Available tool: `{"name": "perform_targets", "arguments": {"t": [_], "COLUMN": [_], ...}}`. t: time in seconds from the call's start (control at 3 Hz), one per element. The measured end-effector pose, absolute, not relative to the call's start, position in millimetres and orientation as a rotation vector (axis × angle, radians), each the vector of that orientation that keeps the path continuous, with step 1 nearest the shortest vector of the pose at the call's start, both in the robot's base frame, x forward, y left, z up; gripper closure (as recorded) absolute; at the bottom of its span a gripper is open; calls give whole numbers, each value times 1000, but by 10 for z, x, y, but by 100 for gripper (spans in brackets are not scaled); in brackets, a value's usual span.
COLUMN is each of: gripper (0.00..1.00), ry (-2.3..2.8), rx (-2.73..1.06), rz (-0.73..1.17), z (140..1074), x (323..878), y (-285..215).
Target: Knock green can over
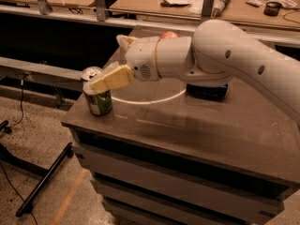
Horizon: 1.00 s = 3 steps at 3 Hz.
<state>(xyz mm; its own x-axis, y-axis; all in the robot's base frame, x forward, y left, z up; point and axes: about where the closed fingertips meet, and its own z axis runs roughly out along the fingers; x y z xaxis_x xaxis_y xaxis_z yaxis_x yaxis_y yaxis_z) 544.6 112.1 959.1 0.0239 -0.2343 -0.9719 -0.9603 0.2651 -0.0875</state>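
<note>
The green can (pixel 97 97) stands upright near the front left corner of the dark table (pixel 197 125). It has a green and white body and a silver top. My gripper (pixel 106 63) reaches in from the right on the white arm (pixel 225 60). Its lower cream finger (pixel 111 78) lies across the can's upper right side, at or against the rim. The other finger (pixel 123 41) points up and away behind it. The jaws stand open, with nothing held.
A blue can (pixel 206 91) lies mostly hidden under the arm. A reddish round thing (pixel 168 34) shows behind the wrist. A white ring (pixel 150 100) is on the tabletop. The table's left edge is beside the can. A black stand (pixel 42 182) lies on the floor.
</note>
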Motion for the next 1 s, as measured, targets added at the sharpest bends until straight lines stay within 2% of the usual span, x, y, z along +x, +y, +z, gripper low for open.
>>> {"name": "perform_targets", "arguments": {"t": [0.67,1.0], "gripper": [0,20], "ry": [1390,1401], "rx": [-1169,-1176], "rz": [899,895], "z": [9289,9200], "x": [5404,5393], "y": [1363,1412]}}
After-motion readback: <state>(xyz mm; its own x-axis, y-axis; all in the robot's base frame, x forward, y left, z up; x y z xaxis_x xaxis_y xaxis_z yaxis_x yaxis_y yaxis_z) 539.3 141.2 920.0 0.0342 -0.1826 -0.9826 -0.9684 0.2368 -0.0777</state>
